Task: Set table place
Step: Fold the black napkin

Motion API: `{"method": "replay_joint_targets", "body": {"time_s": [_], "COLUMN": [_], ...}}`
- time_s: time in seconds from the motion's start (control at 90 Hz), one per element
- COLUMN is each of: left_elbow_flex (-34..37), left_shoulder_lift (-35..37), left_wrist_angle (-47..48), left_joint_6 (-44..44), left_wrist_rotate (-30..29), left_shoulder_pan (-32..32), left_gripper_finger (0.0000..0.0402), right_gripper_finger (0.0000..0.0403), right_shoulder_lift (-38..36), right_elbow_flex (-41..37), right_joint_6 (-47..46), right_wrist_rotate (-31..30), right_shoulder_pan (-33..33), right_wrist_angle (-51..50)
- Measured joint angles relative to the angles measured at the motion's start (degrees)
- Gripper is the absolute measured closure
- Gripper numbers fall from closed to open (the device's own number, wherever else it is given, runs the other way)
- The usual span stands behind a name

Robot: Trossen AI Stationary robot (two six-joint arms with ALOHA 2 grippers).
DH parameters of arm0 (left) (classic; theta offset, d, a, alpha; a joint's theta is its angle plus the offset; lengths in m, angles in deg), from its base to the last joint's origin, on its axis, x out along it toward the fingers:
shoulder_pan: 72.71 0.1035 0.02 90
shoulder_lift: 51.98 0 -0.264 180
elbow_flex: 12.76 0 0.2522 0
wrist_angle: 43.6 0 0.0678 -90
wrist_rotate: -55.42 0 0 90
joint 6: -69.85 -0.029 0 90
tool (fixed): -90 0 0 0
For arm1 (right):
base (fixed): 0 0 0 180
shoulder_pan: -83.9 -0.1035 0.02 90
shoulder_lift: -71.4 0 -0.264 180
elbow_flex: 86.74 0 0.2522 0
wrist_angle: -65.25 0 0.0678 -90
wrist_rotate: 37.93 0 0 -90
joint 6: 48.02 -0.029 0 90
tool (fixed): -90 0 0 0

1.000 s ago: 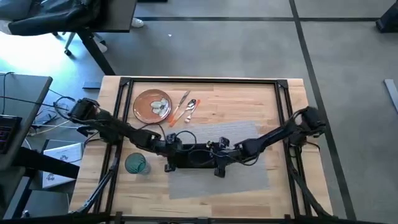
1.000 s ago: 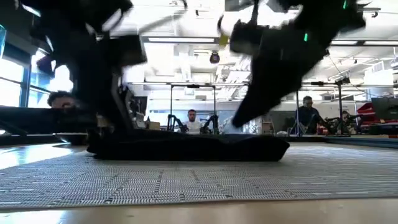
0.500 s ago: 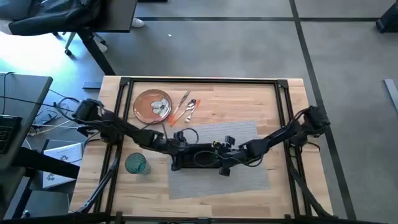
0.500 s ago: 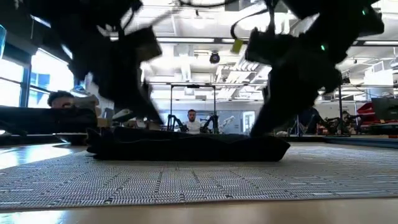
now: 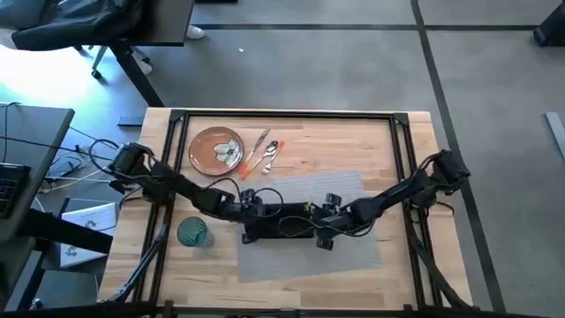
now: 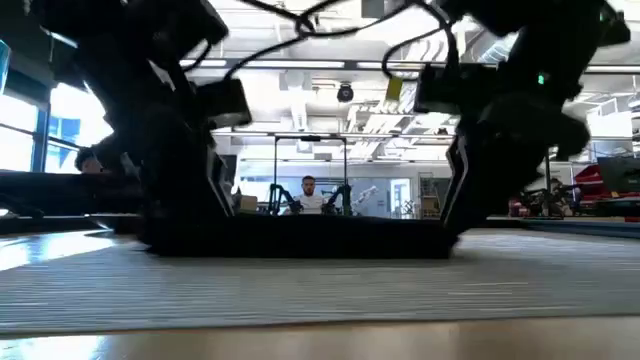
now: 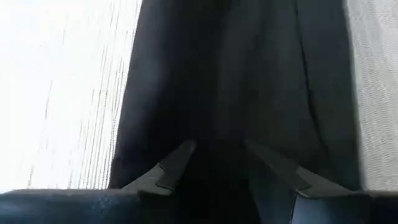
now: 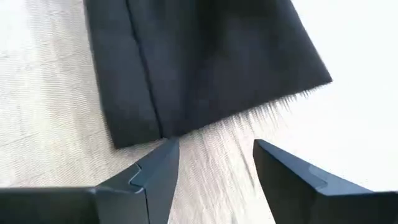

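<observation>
Both grippers sit spread apart over the napkin (image 5: 281,223) on the placemat (image 5: 353,256): left gripper (image 7: 231,163) at one end, right gripper (image 8: 214,163) at the other.

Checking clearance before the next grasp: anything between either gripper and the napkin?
Nothing visible. The napkin lies flat on the placemat. The left gripper is open directly over the cloth; the right gripper is open just off its edge, over bare mat. Plate, cutlery and glass sit clear of both.
</observation>
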Motion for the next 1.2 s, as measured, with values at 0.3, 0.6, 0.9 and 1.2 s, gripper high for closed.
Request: {"method": "replay_joint_targets", "body": {"time_s": [0.3, 0.6, 0.9, 1.2], "left_elbow_flex": [-6.4, -15.1, -23.8, -27.3], "left_shoulder_lift": [6.8, -4.2, -16.5, -23.8], "left_wrist_angle": [-1.8, -0.9, 1.2, -3.2], "left_joint_6": [-10.1, -17.3, -17.7, -12.2], "left_wrist_rotate": [0.4, 9.1, 15.1, 16.4], "left_shoulder_pan": [3.1, 6.7, 0.5, -0.2], "left_gripper_finger": [0.0277, 0.0237, 0.0240, 0.0241], "right_gripper_finger": [0.0210, 0.0210, 0.0210, 0.0210], "right_shoulder_lift": [-8.0, -6.0, -6.0, -6.0], "right_elbow_flex": [-1.9, -11.0, -16.6, -20.6], "right_joint_6": [-10.7, -24.0, -26.7, -26.5], "right_wrist_rotate": [-5.5, -13.3, -14.3, -15.1], "right_shoulder_pan": [-6.0, -11.7, -11.7, -11.7], "right_wrist_angle": [-1.7, 4.4, 8.7, 13.1]}}
